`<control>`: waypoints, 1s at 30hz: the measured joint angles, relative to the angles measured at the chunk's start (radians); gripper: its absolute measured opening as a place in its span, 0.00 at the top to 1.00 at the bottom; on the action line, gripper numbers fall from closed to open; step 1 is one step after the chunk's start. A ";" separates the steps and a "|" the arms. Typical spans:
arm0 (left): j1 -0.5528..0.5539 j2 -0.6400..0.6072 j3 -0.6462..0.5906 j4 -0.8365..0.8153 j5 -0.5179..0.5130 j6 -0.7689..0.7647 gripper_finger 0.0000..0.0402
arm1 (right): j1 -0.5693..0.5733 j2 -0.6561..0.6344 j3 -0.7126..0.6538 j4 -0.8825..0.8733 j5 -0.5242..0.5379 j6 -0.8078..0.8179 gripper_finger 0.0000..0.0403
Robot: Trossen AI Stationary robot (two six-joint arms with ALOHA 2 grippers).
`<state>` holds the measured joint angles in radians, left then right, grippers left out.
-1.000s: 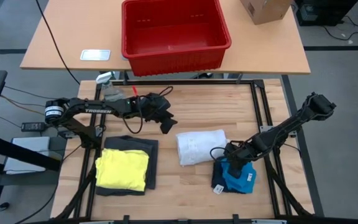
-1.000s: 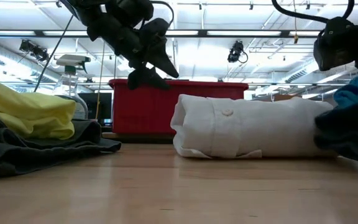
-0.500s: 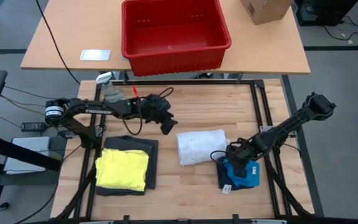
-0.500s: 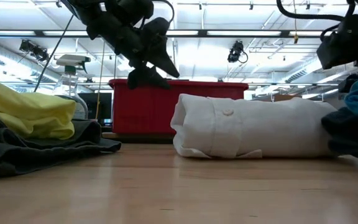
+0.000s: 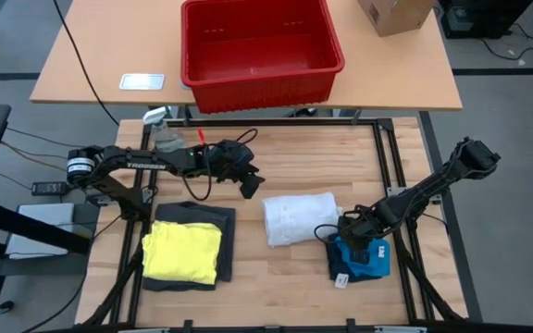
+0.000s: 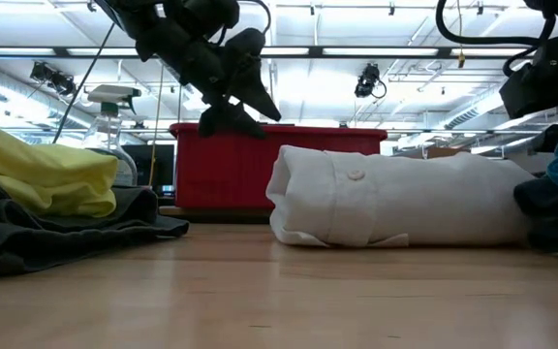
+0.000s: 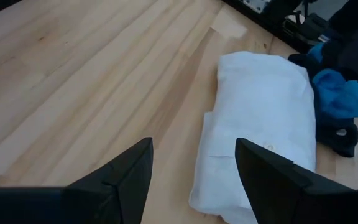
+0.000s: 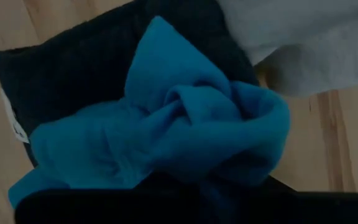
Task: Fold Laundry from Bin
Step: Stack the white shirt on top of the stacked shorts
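On the table (image 5: 276, 277), right fingers (image 5: 354, 242) pinch blue garment (image 5: 366, 260).

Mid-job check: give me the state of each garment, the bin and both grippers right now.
Red bin: empty, on the far table.
White garment: rolled up, lying on the table.
Yellow garment: folded, stacked on the dark grey garment.
Blue garment: bunched, not flat.
Left gripper: open, empty, above the table.
Right gripper: shut on the blue garment.

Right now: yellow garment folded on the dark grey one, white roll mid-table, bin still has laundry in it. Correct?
Not quite. The high view shows the bin empty. The rest holds: yellow garment lies on the dark grey one, white roll mid-table.
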<state>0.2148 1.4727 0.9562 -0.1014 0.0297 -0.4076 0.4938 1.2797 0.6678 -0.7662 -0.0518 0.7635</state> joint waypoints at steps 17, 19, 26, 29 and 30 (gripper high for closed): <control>0.014 0.000 0.000 0.001 -0.015 -0.065 0.44 | 0.000 0.000 0.000 0.002 -0.020 0.085 0.87; 0.013 0.000 0.000 0.001 -0.014 -0.044 0.46 | 0.000 0.000 0.000 0.003 -0.020 0.099 0.87; 0.039 0.000 -0.001 0.047 0.146 -0.042 0.53 | -0.001 0.000 0.000 0.004 -0.037 0.167 0.87; 0.060 0.000 -0.001 0.113 0.236 -0.057 0.58 | 0.000 0.000 0.000 0.007 -0.063 0.215 0.87; 0.065 0.000 -0.001 0.122 0.242 -0.056 0.60 | 0.000 0.000 0.000 0.009 -0.071 0.229 0.87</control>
<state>0.2800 1.4723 0.9554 0.0203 0.2718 -0.4631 0.4938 1.2797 0.6674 -0.7576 -0.1229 0.9926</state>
